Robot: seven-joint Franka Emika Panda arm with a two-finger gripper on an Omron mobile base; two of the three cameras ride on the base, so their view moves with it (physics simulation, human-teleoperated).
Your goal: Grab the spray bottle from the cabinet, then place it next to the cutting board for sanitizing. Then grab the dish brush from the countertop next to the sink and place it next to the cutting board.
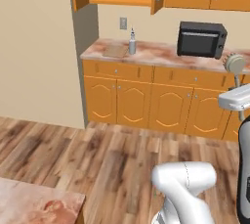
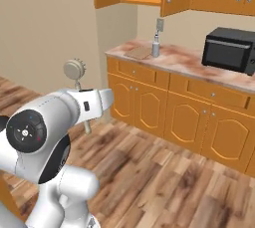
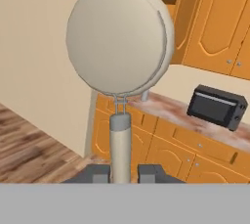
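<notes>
The marbled table (image 1: 161,54) runs along the wall above orange cupboards. The board (image 1: 114,51) lies flat at its left end, with the spray bottle (image 1: 132,42) standing upright just beside the board's right edge. A black microwave (image 1: 201,39) sits well apart, farther right.

Plain beige walls (image 1: 39,47) meet a brown wood-plank floor (image 1: 97,159). Ahead of the end effector runs a row of orange arch-panelled base cupboards (image 1: 146,103) (small silver knobs), a black boxy microwave (image 1: 201,39) above, a pale wall outlet (image 1: 123,23) behind.
</notes>
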